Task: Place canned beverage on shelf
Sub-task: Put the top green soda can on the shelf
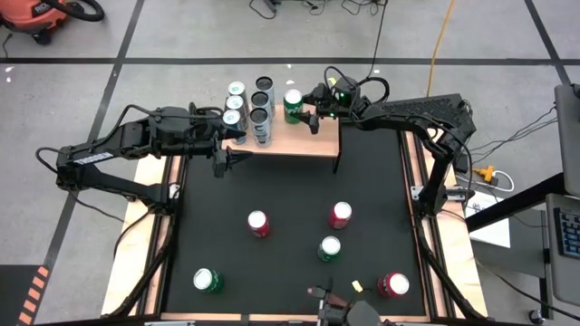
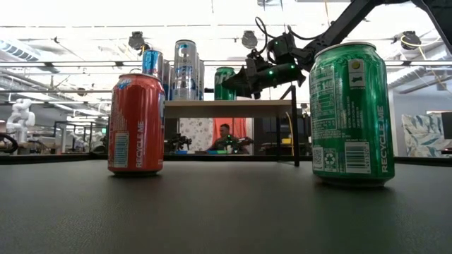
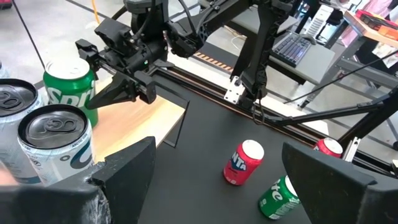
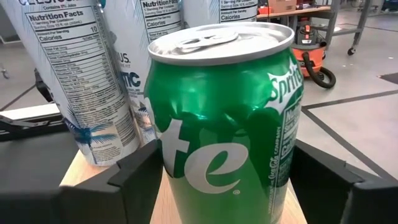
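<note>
- Shelf (image 1: 304, 138), light wood on thin black legs, at upper centre of the high view, at the far edge of the black table (image 1: 290, 195).
- Green Sprite can (image 1: 293, 105) stands upright on the shelf's upper right part; dented on its front in the right wrist view (image 4: 227, 124).
- Right gripper (image 1: 313, 110) at the Sprite can's right side in the high view; fingers spread on either side of the can, no gaps visible, pressed against it. Right wrist view: the can sits between the two dark fingers (image 4: 134, 180).
- Cluster of tall silver-and-blue cans (image 1: 251, 107) upright on the shelf's left part, just beside the Sprite can. Low view shows them lined up on the board (image 2: 185, 69).
- Left gripper (image 1: 234, 147) at the shelf's left edge, beside the silver cans, fingers apart, holding nothing. Left wrist view: wide gap between its fingers (image 3: 127, 165), silver can tops just beside.
- On the table, well apart from the shelf: red can (image 1: 258, 223) centre-left, red can (image 1: 340, 215) centre-right, green can (image 1: 329, 248) below it, green can (image 1: 207, 280) lower left, dark red can (image 1: 392, 284) lower right.
- Low view: red can (image 2: 135, 123) left foreground, green can (image 2: 351, 113) right foreground, both upright; shelf behind between them.
- Person (image 2: 224, 134) seated in the room beyond, seen under the shelf in the low view.
- Orange vacuum (image 1: 41, 16) on the floor, upper left of the high view.
</note>
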Robot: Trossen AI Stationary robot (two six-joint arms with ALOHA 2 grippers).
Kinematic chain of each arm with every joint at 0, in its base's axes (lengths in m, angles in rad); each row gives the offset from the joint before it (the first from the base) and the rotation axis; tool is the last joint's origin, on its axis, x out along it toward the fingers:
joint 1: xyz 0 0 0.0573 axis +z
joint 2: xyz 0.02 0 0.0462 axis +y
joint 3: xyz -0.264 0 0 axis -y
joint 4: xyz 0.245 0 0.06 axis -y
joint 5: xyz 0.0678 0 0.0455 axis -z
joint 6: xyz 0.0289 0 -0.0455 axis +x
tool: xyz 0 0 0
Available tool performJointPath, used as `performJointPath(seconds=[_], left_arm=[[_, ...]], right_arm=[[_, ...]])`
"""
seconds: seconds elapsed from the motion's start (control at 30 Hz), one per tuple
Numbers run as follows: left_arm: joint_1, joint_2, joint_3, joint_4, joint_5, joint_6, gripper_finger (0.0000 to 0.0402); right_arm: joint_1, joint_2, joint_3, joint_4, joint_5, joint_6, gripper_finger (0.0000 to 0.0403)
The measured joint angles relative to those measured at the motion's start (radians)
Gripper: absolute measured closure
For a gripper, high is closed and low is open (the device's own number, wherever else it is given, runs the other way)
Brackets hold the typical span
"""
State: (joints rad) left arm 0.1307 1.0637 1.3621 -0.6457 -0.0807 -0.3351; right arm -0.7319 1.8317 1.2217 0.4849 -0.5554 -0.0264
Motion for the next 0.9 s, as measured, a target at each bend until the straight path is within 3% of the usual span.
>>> performJointPath(seconds=[0.3,0.63,0.9], left_arm=[[0.000,0.000,0.000,0.000,-0.003,-0.001,0.0049],[0.000,0.000,0.000,0.000,-0.008,-0.003,0.0049],[0.000,0.000,0.000,0.000,-0.010,-0.001,0.0049]], right_arm=[[0.000,0.000,0.000,-0.001,0.000,-0.010,0.0121],[0.000,0.000,0.000,-0.010,0.001,-0.002,0.0071],[0.000,-0.017,0.000,0.001,0.003,-0.017,0.0062]])
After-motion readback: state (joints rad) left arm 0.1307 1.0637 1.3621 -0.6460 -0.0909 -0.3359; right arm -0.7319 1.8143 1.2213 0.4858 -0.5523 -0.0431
